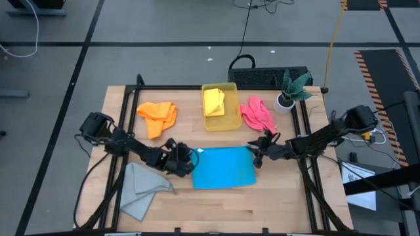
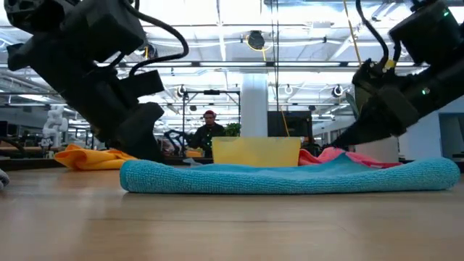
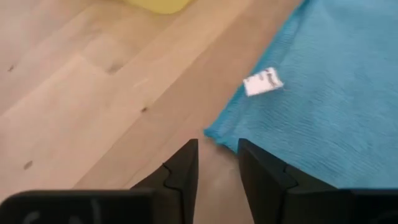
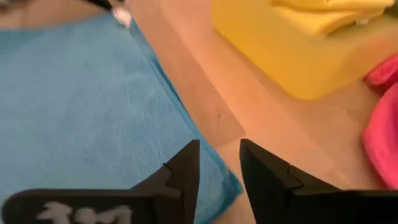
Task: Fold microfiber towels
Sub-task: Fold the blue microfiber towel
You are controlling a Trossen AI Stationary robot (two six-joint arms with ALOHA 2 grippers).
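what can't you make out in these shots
- White tag on the blue towel, left wrist view: print blurred, unreadable.
- Grey towel, low view: only a small bit visible at the left edge.
- Yellow towel, low view: hidden by the bin's wall.
- Pink towel, right wrist view: cut off by the edge.

bin (image 1: 220,123) behind, bare table (image 1: 275,196) in front

You have a light wooden table (image 1: 275,196) carrying a folded blue microfibre cloth (image 1: 223,167), crumpled grey (image 1: 141,187), orange (image 1: 158,116) and pink (image 1: 257,113) cloths, a translucent yellow plastic bin (image 1: 230,122), and what looks like a white-potted plant (image 1: 289,92).
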